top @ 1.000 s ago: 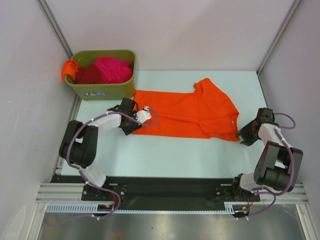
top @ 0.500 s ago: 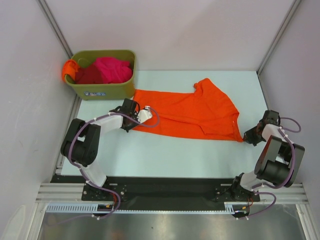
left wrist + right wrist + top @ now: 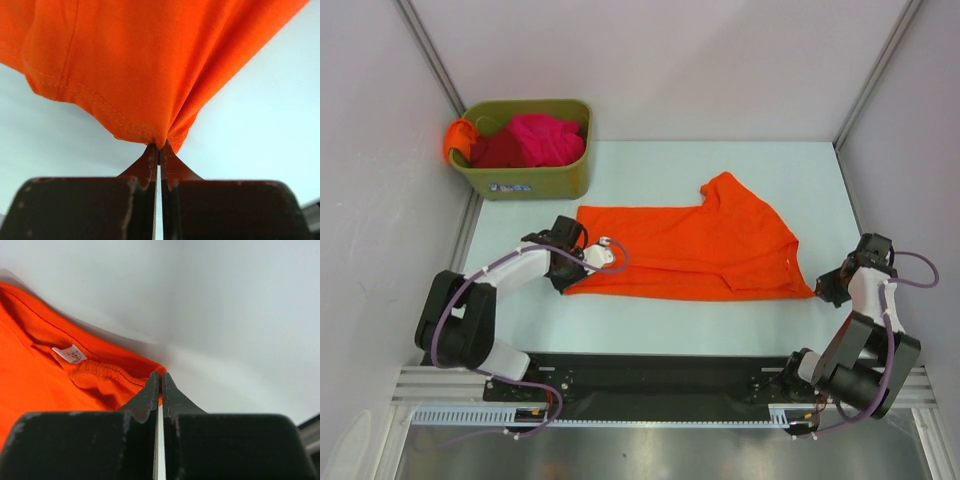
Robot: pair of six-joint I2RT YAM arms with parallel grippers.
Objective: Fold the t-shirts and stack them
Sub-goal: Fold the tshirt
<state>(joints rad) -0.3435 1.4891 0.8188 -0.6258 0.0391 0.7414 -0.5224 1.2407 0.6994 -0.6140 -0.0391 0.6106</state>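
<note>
A bright orange t-shirt (image 3: 695,250) lies folded lengthwise across the table, one sleeve sticking up at the back. My left gripper (image 3: 570,284) is shut on its lower left hem corner; the left wrist view shows the hem (image 3: 160,137) pinched between the closed tips of the left gripper (image 3: 160,146). At the shirt's right corner near the collar, my right gripper (image 3: 820,289) is shut as well. In the right wrist view the collar edge (image 3: 100,371) and its white label (image 3: 70,355) lie just left of the right gripper's (image 3: 160,375) closed tips. The cloth is stretched between both grippers.
An olive-green bin (image 3: 525,150) stands at the back left, holding a magenta-pink shirt (image 3: 545,138) and a dark red one (image 3: 498,150). Another orange shirt (image 3: 458,142) hangs over its left rim. White walls close in both sides.
Both grippers have shut on the orange shirt's corners and pulled it toward the near edge. The right gripper moved right and the left one moved left, stretching the cloth flatter.
</note>
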